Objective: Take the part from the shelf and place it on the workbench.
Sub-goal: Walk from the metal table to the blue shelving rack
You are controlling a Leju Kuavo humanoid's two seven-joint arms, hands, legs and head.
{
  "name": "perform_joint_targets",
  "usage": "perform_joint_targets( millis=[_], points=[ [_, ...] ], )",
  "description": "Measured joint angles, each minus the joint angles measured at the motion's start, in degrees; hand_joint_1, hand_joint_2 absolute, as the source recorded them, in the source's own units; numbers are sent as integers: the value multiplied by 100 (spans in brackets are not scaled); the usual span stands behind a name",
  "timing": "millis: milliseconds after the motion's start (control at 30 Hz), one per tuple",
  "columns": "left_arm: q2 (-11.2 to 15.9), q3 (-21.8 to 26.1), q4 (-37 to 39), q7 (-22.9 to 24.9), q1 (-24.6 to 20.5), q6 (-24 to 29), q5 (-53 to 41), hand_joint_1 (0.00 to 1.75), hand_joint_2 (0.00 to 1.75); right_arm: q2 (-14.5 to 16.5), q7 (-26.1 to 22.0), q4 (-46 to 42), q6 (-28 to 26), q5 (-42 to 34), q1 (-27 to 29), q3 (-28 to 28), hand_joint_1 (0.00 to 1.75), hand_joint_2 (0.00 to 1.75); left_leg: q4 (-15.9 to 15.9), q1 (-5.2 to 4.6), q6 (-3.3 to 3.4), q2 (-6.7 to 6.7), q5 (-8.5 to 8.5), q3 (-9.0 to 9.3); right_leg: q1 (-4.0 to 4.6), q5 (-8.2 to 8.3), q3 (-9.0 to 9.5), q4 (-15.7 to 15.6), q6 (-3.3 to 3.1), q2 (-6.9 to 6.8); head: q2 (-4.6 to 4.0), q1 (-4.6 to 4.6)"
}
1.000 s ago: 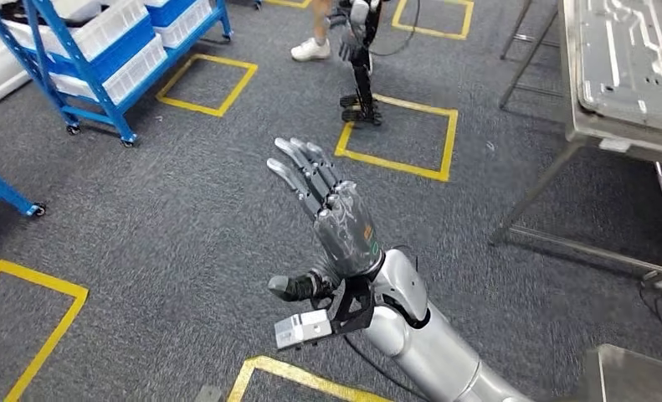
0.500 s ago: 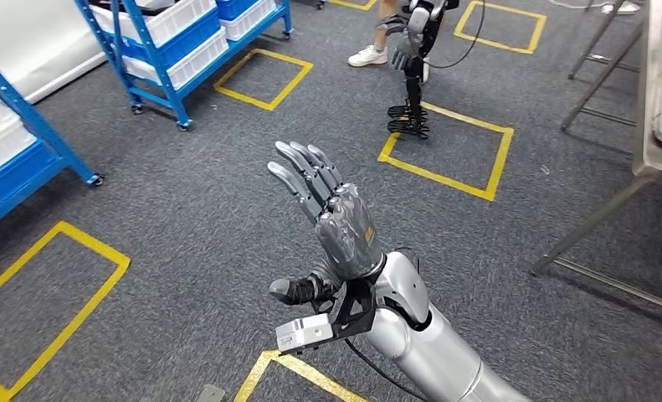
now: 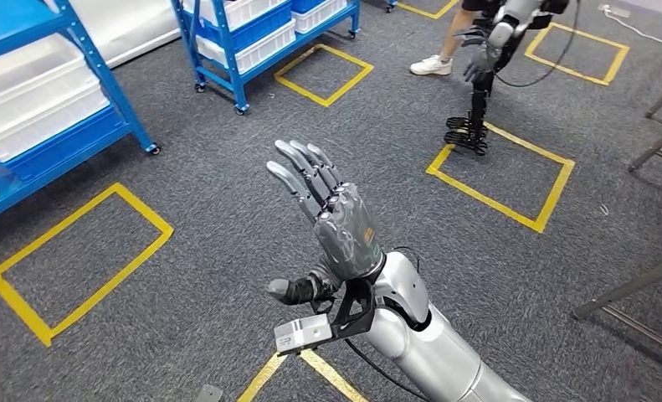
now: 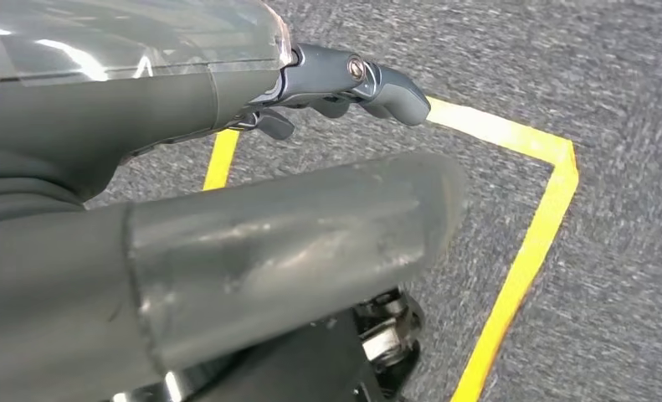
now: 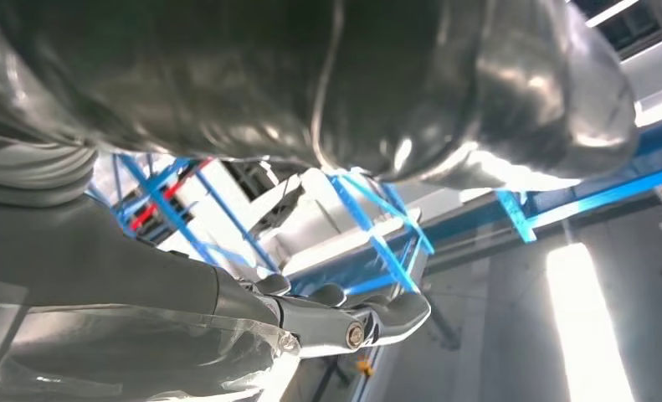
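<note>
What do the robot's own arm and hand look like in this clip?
The right arm is glossy silver with rounded shells and a black cable looping beside it. The right hand is dark grey, with a glossy back bearing a small green mark, slim segmented fingers and a thick thumb. A black bracket at the wrist carries a small silver camera box. The left hand shows matte grey covers.

- The right hand [image 3: 331, 230] looks like dark grey plastic with a slight sheen; its forearm [image 3: 432, 347] behind it is smooth, glossy silver metal.
- The floor [image 3: 210, 226] beneath the hand is rough, matt grey carpet, with smooth yellow tape lines [image 3: 76, 255].
- The shelf [image 3: 264, 38] beyond the fingertips has blue painted metal frames and white ribbed plastic bins [image 3: 264, 46].
- The left hand [image 4: 227, 243] has a matt grey thumb, faintly scuffed, under a clear glossy film.
</note>
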Motion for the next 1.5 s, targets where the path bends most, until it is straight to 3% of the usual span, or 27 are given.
perform_joint_targets(
  millis=[100, 133, 167, 200, 233, 300, 367, 400, 467, 500, 533, 600, 667, 700, 733, 800, 867, 967, 1067, 1100, 1167, 1233, 1267, 1300, 1367, 1433, 1500],
  points=[
    [1, 3, -1, -1, -17, 0, -2, 0, 0, -11, -1, -7, -2, -1, 8, 0, 0, 0, -32, 5, 82, -158, 29, 5, -36, -492, -449, 938, 36, 412, 0, 2],
    [1, 4, 0, -1, -21, 1, -6, 0, 0, -19, 1, -5, -2, -2, 20, 0, 0, 0, -31, -1, 90, -226, 31, 1, -35, -599, -630, 1272, 38, 457, 0, 2],
    [1, 6, 0, 1, -20, 2, -9, 0, 0, -26, 2, -3, -2, -2, 30, 0, 0, 0, -30, -6, 93, -298, 31, 0, -36, -603, -743, 1451, 36, 475, 0, 2],
    [1, 8, 1, 5, -17, 5, -13, 0, 0, -32, 4, -1, -2, -3, 35, 0, 0, 0, -29, -9, 92, -374, 32, 3, -36, -492, -754, 1415, 25, 485, 0, 2],
    [1, 9, 1, 9, -15, 9, -15, 0, 0, -36, 4, -1, -2, -3, 36, 0, 0, 0, -27, -10, 91, -450, 32, 11, -37, -294, -661, 1175, 6, 511, 0, 2],
    [-6, 11, 1, 17, -18, 16, -17, 0, 0, -38, 4, -1, -2, -3, 32, 0, 0, 0, -17, -13, 72, -591, 34, 15, -42, 114, -331, 411, -50, 741, 0, 1],
    [-14, 14, 1, 18, -25, 20, -17, 0, 0, -40, 5, -2, -2, -3, 28, 0, 0, 0, -13, -2, 15, -714, 48, -15, -37, 256, -140, -47, -86, 943, 0, 1],
    [-15, 16, 1, 19, -25, 21, -18, 0, 0, -40, 5, -2, -2, -3, 26, 0, 0, 0, -19, 8, -26, -774, 61, -33, -28, 241, -122, -99, -96, 951, 0, 1],
    [-13, 19, 1, 19, -7, 23, -18, 0, 0, -39, 6, -3, -2, -3, 20, 0, 0, 0, -27, 22, -98, -811, 72, -62, -32, 266, -79, -165, -135, 819, 0, 0],
    [-12, 20, 2, 20, 0, 23, -19, 0, 0, -38, 6, -4, -2, -3, 15, 0, 0, 0, 37, 13, -125, -709, 24, -92, -42, 285, -47, -209, -164, 746, 0, -2],
    [-11, 20, 2, 20, 0, 24, -19, 0, 0, -38, 6, -4, -3, -3, 11, 0, 0, 0, 208, 1, -150, -558, -88, -170, -50, 302, -17, -253, -196, 659, 0, -3],
    [-10, 20, 1, 21, -13, 23, -21, 0, 0, -39, 6, 0, -5, -3, 13, 0, 0, 0, 844, 3, -195, -259, -436, -460, -29, 305, 7, -282, -237, 483, 0, -6],
    [-10, 20, 1, 21, -13, 23, -22, 0, 0, -40, 6, 8, -6, -3, 23, 0, 0, 0, 1401, 28, -241, -174, -641, -728, -15, 288, 8, -278, -249, 307, 0, -6],
    [-10, 20, 2, 21, -5, 24, -22, 0, 0, -40, 6, 10, -6, -3, 26, 0, 0, 0, 1427, 41, -258, -152, -600, -736, -14, 276, 9, -273, -245, 229, 0, -6],
    [-9, 20, 2, 22, 2, 23, -24, 0, 0, -40, 6, 10, -6, -3, 26, 0, 0, 0, 1230, 54, -270, -116, -463, -627, -15, 261, 13, -265, -233, 156, 0, -7],
    [-6, 20, 1, 24, -1, 23, -25, 0, 0, -40, 6, 10, -7, -3, 24, 0, 0, 0, 497, 45, -267, 91, -144, -220, -3, 213, 23, -226, -187, 32, 0, -7],
    [-3, 20, 1, 24, -16, 24, -26, 0, 0, -40, 7, 10, -8, -2, 21, 0, 0, 0, 41, 8, -196, 241, -22, 18, 26, 165, 30, -184, -132, -65, 0, 2],
    [1, 21, 1, 28, -11, 24, -32, 0, 0, -39, 7, 8, -8, -3, 16, 0, 0, 0, -12, -11, -78, 115, -24, 17, 41, 132, 55, -182, -59, -199, 0, 8],
    [3, 22, 0, 32, -10, 24, -37, 0, 0, -38, 8, 8, -8, -3, 12, 0, 0, 0, -46, 9, -28, 34, -1, 41, 28, 95, 57, -176, -14, -248, 0, 9],
    [3, 22, 1, 34, -8, 24, -38, 0, 0, -38, 8, 8, -8, -3, 11, 0, 0, 0, -50, 13, -25, 28, 1, 44, 20, 86, 61, -166, -9, -222, 0, 8],
    [3, 22, 1, 37, -11, 24, -44, 0, 0, -38, 7, 8, -10, -3, 6, -1, 0, 0, -64, 17, 4, -17, 8, 48, -9, -44, -5, 25, 9, 15, 0, 7],
    [7, 22, 0, 43, -25, 23, -62, 0, 0, -54, 6, 23, -11, -5, 23, -2, 0, 0, -67, 8, 46, -224, 14, 50, -32, -315, -439, 826, 20, 352, 0, 9],
    [9, 22, 1, 48, -29, 21, -73, 0, 0, -62, 6, 32, -11, -6, 31, -2, 0, 0, -62, 4, 59, -347, 15, 52, -39, -303, -579, 1024, 11, 447, 0, 9],
    [12, 22, 1, 51, -30, 18, -86, 0, 0, -69, 6, 40, -11, -7, 40, -2, 0, 0, -57, 0, 61, -484, 14, 57, -40, -179, -623, 1013, -5, 537, 0, 9],
    [13, 22, 2, 60, -30, 9, -104, 0, 0, -72, 6, 41, -12, 0, 36, -4, 0, 0, -39, -1, 34, -636, 11, 48, -55, 198, -314, 258, -48, 788, 0, 8],
    [14, 22, 2, 66, -26, 4, -116, 0, 0, -80, 7, 44, -13, 9, 37, -7, 0, 0, -33, 10, -30, -756, 22, 13, -50, 277, -178, -79, -70, 954, 0, 8],
    [20, 22, 2, 68, -3, 2, -120, 0, 0, -87, 7, 45, -12, 14, 36, -9, 0, 0, -48, 29, -108, -854, 37, -11, -46, 284, -146, -127, -102, 858, 0, 9]
  ],
)
